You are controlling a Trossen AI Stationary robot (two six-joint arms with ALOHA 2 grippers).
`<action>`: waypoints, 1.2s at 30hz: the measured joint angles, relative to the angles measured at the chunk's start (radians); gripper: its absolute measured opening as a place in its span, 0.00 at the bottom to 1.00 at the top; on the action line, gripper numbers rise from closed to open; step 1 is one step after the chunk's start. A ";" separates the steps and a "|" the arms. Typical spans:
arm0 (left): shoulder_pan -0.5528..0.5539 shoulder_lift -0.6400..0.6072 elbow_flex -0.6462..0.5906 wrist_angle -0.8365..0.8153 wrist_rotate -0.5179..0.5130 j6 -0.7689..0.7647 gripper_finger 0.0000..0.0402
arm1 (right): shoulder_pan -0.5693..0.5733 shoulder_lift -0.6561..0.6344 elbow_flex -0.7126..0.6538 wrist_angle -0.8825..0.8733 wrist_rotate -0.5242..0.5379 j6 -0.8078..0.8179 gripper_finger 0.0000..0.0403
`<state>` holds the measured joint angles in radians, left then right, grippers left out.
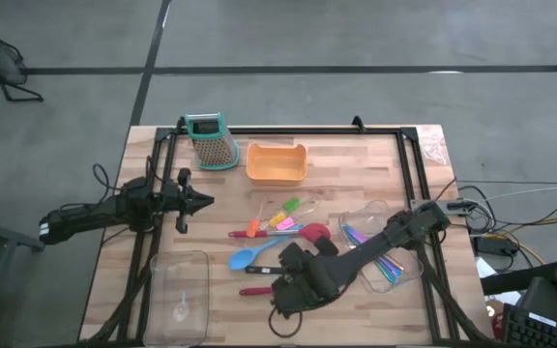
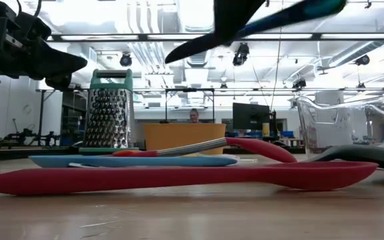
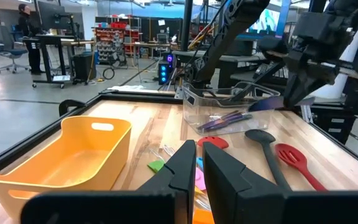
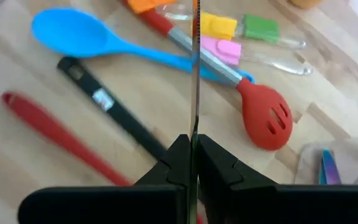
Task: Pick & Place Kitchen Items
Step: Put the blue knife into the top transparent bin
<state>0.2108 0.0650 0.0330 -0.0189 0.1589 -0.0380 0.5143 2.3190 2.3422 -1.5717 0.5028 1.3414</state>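
Right gripper [image 1: 280, 295]: hung over the front middle of the table [image 1: 356, 300], above the loose utensils, jaws pressed together on something thin. The right wrist view showed a narrow shiny blade edge-on between them, so my read was a piece of cutlery [image 4: 196, 68] pinched and lifted.
Same piece from table height: a slim dark shape with a blue end [image 2: 259, 23] rode high in the air, well clear of the wood.
Left gripper [image 1: 201, 202]: waited over the left side of the table, near the grater [image 1: 211, 141], jaws pressed together, nothing in them.
Still on the table: the blue spoon [image 1: 251, 254], the red slotted spoon [image 1: 309, 232] with its metal shaft, a black long-handled spoon [image 4: 114, 115], a red-handled piece [image 1: 256, 290] at the front, and the little orange, pink, yellow and green pieces [image 1: 280, 217] bunched in the middle.
Already put away: thin blue-handled shiny cutlery [image 1: 387, 268] lay in the clear bin [image 1: 380, 215] on the right; the left wrist view showed it resting on that bin's floor.
Second clear bin [image 1: 180, 290]: front left, with perhaps one small clear thing inside; hard to tell.
Orange tray [image 1: 277, 162]: at the back, looked bare inside.
Progress: early going, I'd say. A few cutlery pieces were binned, one more looked in hand, and most of the spread was left to move.
Next call: likely carry the held piece across to the right-hand bin, though which bin was meant I could not tell.
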 joint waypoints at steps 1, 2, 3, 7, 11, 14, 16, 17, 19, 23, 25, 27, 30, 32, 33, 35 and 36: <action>0.000 0.000 0.000 0.000 0.000 0.000 0.09 | 0.008 -0.007 0.000 0.001 -0.005 -0.020 0.03; 0.000 0.001 0.000 0.000 0.000 0.000 0.09 | 0.015 -0.012 0.000 0.000 -0.003 -0.040 0.03; 0.000 0.001 0.000 0.000 0.000 0.000 0.09 | 0.022 -0.017 0.000 0.000 0.003 -0.059 0.03; 0.000 0.000 0.000 0.000 0.000 0.000 0.09 | 0.030 -0.050 -0.050 0.003 0.002 -0.077 0.03; 0.000 0.000 0.000 0.000 0.000 0.000 0.09 | 0.027 -0.148 -0.188 0.001 0.006 0.020 0.03; 0.000 0.000 0.000 0.000 0.000 0.000 0.09 | 0.037 -0.249 -0.341 0.001 0.005 0.111 0.03; 0.000 0.000 0.000 0.000 0.000 0.000 0.09 | 0.046 -0.321 -0.444 0.000 -0.003 0.173 0.03; 0.000 0.000 0.000 0.000 0.000 0.000 0.09 | 0.051 -0.358 -0.493 0.000 -0.005 0.205 0.03; 0.000 0.000 0.000 0.000 0.000 0.000 0.09 | 0.058 -0.425 -0.588 -0.001 -0.017 0.241 0.03; 0.000 0.000 0.000 0.000 0.000 0.000 0.09 | 0.078 -0.515 -0.747 0.002 -0.033 0.279 0.03; 0.000 0.000 0.000 0.000 0.000 0.000 0.09 | 0.089 -0.554 -0.811 0.001 -0.032 0.268 0.03; 0.000 0.000 0.000 0.000 0.000 0.000 0.09 | 0.103 -0.587 -0.875 0.000 -0.032 0.260 0.03; 0.000 0.000 0.000 0.000 0.000 0.000 0.09 | 0.125 -0.616 -0.969 0.004 -0.043 0.263 0.03; 0.000 0.000 0.000 0.000 0.000 0.000 0.09 | 0.141 -0.636 -1.018 0.012 -0.057 0.269 0.03; 0.000 0.000 0.000 0.000 0.000 0.000 0.09 | 0.153 -0.644 -1.040 0.018 -0.058 0.278 0.03; 0.000 0.000 0.000 0.000 0.000 0.000 0.09 | 0.174 -0.645 -1.081 0.040 -0.058 0.277 0.03; 0.000 0.000 0.000 0.000 0.000 0.000 0.09 | 0.184 -0.644 -1.098 0.052 -0.059 0.273 0.03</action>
<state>0.2107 0.0654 0.0330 -0.0189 0.1593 -0.0380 0.6984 1.6752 1.2446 -1.5195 0.4442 1.6139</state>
